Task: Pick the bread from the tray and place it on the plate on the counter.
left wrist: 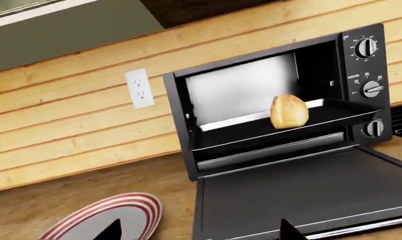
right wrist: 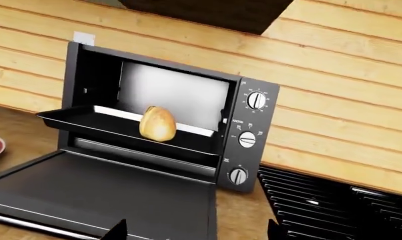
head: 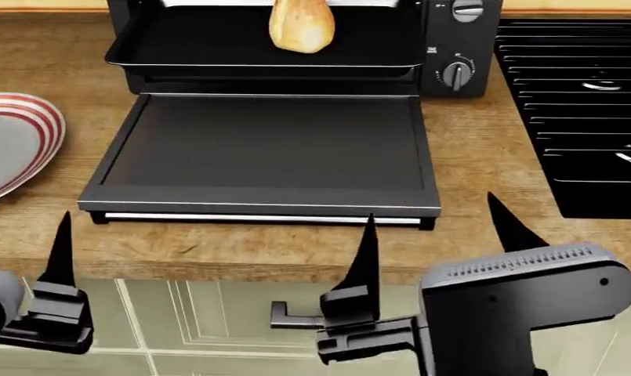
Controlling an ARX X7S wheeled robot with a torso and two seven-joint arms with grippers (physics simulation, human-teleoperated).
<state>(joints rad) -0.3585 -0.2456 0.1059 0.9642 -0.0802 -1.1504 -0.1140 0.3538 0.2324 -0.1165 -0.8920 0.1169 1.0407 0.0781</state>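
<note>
Meanwhile the bread (head: 300, 25) sits on the tray (head: 190, 51) pulled out of the toaster oven (right wrist: 250, 135), above its lowered door (head: 262, 153). Both the left gripper (head: 59, 258) and right gripper (head: 440, 235) hang spread wide and hold nothing, short of the counter (head: 483, 157), with the plate (head: 12, 141) off to the left

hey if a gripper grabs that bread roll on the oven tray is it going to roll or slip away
Probably somewhat. The bread is rounded and stands on a narrow base on the smooth black tray, so a nudge could tip or roll it. Its crusty look suggests it is light and fairly stiff.
</note>
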